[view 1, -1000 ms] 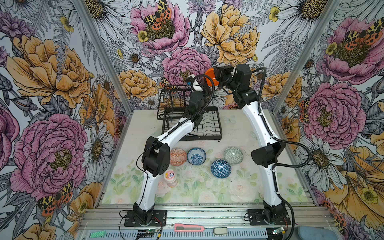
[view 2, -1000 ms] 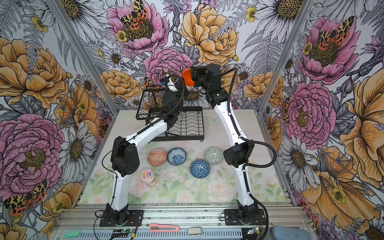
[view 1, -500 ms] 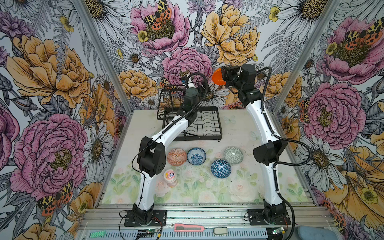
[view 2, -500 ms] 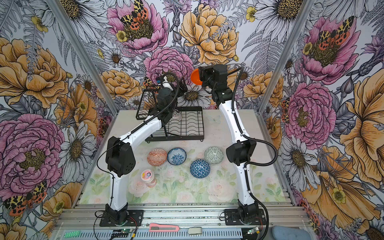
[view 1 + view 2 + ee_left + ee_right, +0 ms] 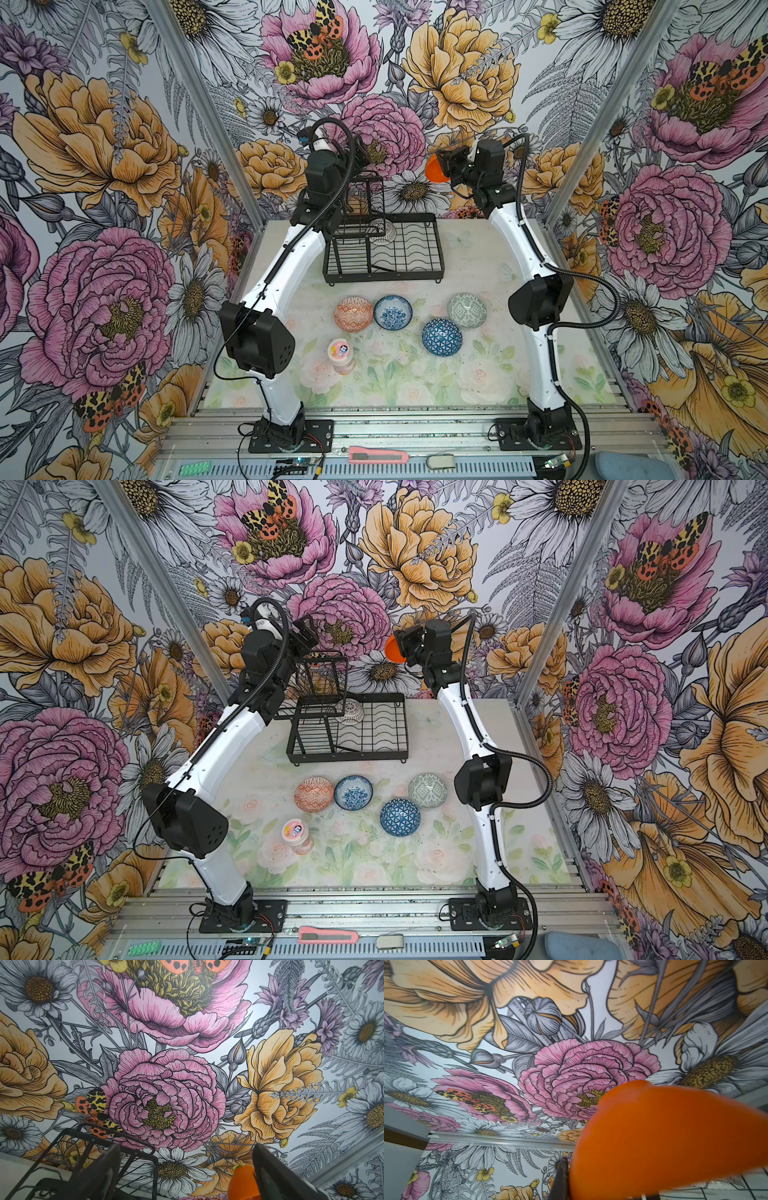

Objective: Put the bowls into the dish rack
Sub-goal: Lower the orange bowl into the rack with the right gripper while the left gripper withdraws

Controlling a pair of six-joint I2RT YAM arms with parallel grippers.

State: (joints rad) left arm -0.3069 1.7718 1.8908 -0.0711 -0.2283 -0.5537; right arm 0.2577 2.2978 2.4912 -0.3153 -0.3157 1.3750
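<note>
Dish rack is sitting on the table, upper centre of the frame in both top views, with its tall basket section at the left end. One small pale patterned bowl is lying inside the rack on the grid base, just beside the basket section; I cannot tell which way up it is.

Right hand is gripping the plain orange bowl by its rim, holding it in the air to the upper right of the rack, well above the table.

Left hand is hanging above the basket section, wide open and holding nothing.

Four bowls are sitting on the table below the rack: orange geometric bowl touching the white-blue floral bowl, grey-green bowl to the right, dark blue triangle bowl lowest. Pink-lidded jar is standing at lower left of them.
</note>
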